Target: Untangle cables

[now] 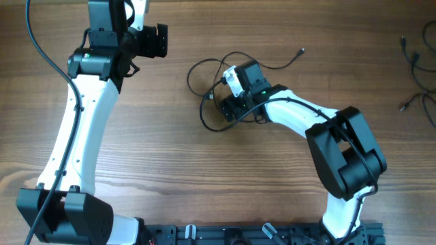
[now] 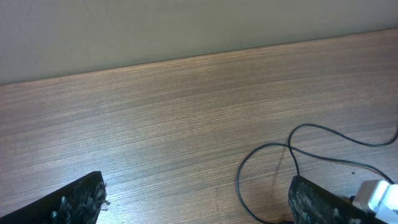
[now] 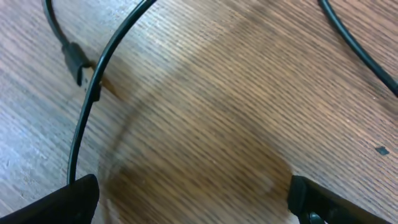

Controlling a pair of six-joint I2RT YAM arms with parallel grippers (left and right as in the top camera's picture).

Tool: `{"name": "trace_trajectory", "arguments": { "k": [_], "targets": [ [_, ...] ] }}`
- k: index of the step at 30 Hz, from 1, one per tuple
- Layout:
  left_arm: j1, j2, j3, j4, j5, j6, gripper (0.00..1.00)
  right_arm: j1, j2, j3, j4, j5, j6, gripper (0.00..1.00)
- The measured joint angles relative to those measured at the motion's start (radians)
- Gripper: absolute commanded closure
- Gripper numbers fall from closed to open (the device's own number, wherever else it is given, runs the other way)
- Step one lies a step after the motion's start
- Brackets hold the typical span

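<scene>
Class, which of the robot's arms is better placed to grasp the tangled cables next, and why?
Right. The right gripper hangs open directly over the cables, with a strand running by its finger in the wrist view. The left gripper, also open, sits off to the side.

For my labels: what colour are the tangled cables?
The cables are black; the right wrist view shows it best.

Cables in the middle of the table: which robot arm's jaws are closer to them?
Right. The right gripper is right over the cables, jaws open. The left gripper sits off to their side, apart.
</scene>
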Motion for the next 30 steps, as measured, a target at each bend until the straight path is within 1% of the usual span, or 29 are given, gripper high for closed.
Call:
{"name": "trace_trajectory", "arguments": {
  "k": [6, 11, 20, 30],
  "targets": [
    [0.000, 0.000, 0.000, -0.002, 0.000, 0.000, 0.04, 0.000, 0.021, 0.097, -0.056, 0.034, 0.033, 0.00],
    [0.000, 0.000, 0.000, -0.002, 0.000, 0.000, 0.04, 0.000, 0.021, 0.171, -0.060, 0.045, 0.040, 0.00],
    [0.000, 0.000, 0.000, -0.002, 0.000, 0.000, 0.04, 0.000, 0.021, 0.177, -0.079, 0.033, 0.041, 0.01],
    [0.000, 0.000, 0.000, -0.002, 0.000, 0.000, 0.04, 0.000, 0.021, 0.177, -0.019, -0.013, 0.044, 0.00]
  ]
}}
